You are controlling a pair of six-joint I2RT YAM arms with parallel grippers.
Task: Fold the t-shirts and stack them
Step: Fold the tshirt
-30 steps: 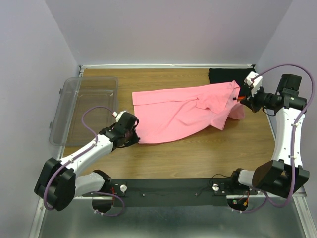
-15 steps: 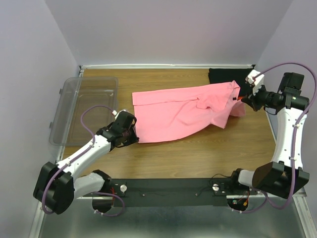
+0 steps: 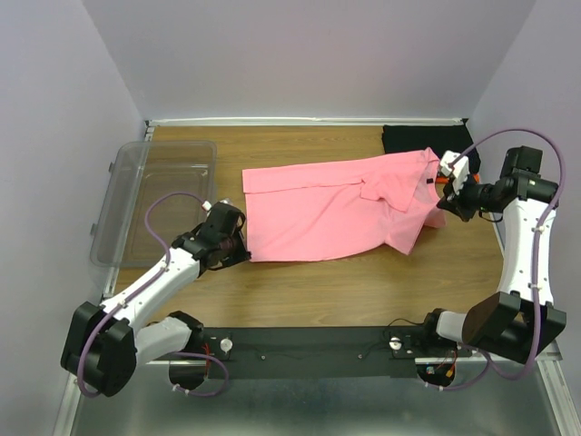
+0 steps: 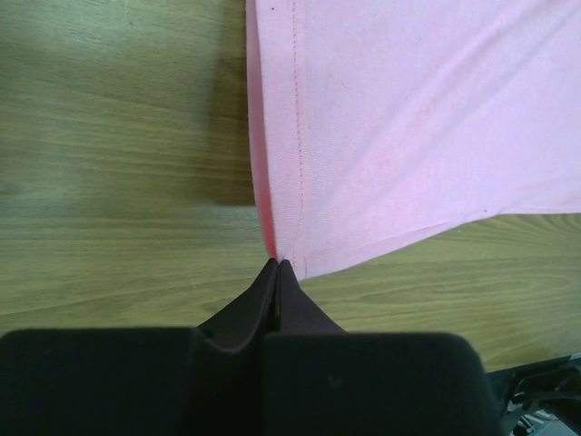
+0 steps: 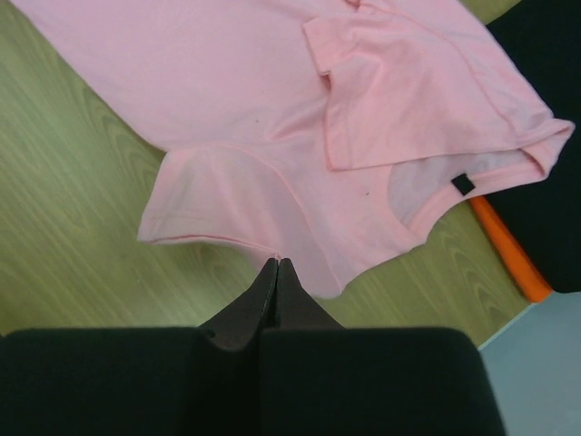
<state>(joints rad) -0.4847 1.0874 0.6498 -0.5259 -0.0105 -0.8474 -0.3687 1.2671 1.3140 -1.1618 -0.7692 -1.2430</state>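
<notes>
Pink t-shirt (image 3: 327,213), left hand (image 4: 277,265), right hand (image 5: 277,263) pinching

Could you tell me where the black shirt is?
In the top view, the black shirt lies far back on the right, partly under the pink shirt.

We see a plain bright pink t-shirt (image 3: 336,204) on the brown wood-grain table (image 3: 363,272); beside the pink t-shirt, a black t-shirt (image 3: 408,139) and a sliver of orange-red t-shirt (image 5: 508,247).
</notes>
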